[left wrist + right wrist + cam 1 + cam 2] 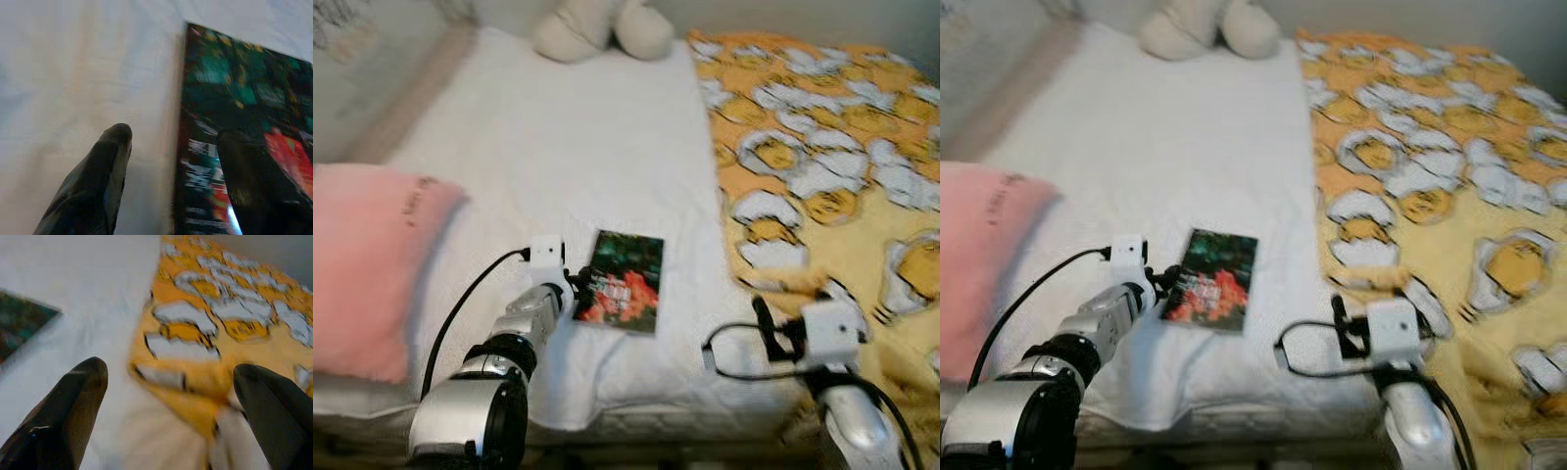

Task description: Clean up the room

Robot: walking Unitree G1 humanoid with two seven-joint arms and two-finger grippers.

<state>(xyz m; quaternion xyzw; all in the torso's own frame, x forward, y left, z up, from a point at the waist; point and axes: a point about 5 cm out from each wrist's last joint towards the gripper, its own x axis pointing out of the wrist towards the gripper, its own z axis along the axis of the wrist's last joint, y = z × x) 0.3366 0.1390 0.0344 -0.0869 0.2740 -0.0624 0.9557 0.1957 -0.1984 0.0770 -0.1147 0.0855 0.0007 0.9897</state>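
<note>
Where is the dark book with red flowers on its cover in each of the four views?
Left eye view: book lies on the white sheet, low and centre, by the left hand.
Right eye view: low, left of centre.
Left wrist view: on the right side, one finger over its cover.
Right wrist view: a dark corner at the left edge.
Shared landmark: the yellow blanket, seen in both eye views and the right wrist view.

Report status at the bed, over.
Left gripper open, straddling book edge. Right gripper open over blanket edge. Nothing in the way.
</note>
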